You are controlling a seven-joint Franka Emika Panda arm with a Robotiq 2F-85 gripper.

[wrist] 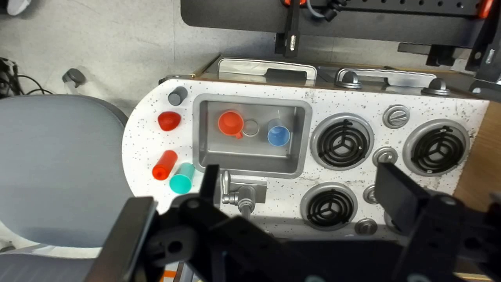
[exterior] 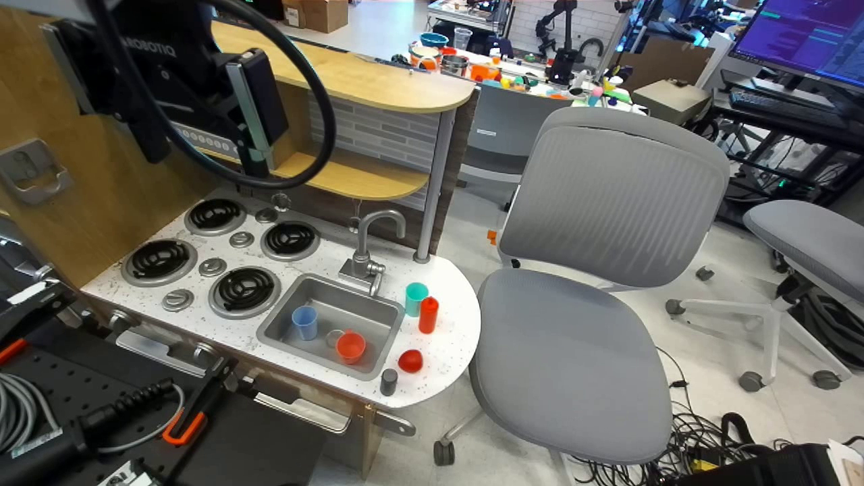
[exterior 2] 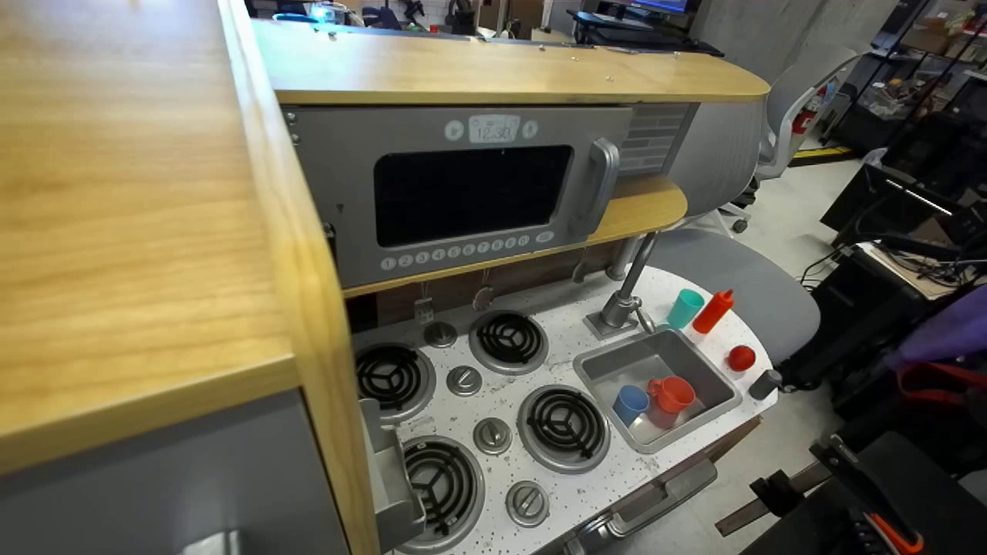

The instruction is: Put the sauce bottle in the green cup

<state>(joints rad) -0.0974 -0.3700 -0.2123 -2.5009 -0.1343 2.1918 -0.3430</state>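
The sauce bottle, slim and red, stands upright on the white counter's rounded end in both exterior views (exterior: 428,316) (exterior 2: 712,312) and the wrist view (wrist: 164,164). The green cup, pale teal, stands upright close beside it, between bottle and sink corner (exterior: 413,300) (exterior 2: 685,308) (wrist: 181,178). I cannot tell whether they touch. My gripper (wrist: 298,172) is wide open and empty, high above the counter over the faucet and burner area. In an exterior view the gripper (exterior: 202,152) hangs in front of the microwave; its fingers do not show in the exterior view from above the cabinet.
The grey sink (wrist: 307,137) holds a red-orange mug (wrist: 231,123) and a blue cup (wrist: 278,135). A tall faucet (exterior: 364,246) rises behind it. A squat red piece (wrist: 169,121) and grey cylinder (wrist: 177,96) stand near the bottle. A shelf (exterior: 378,179) with its post (exterior: 435,182) overhangs the back.
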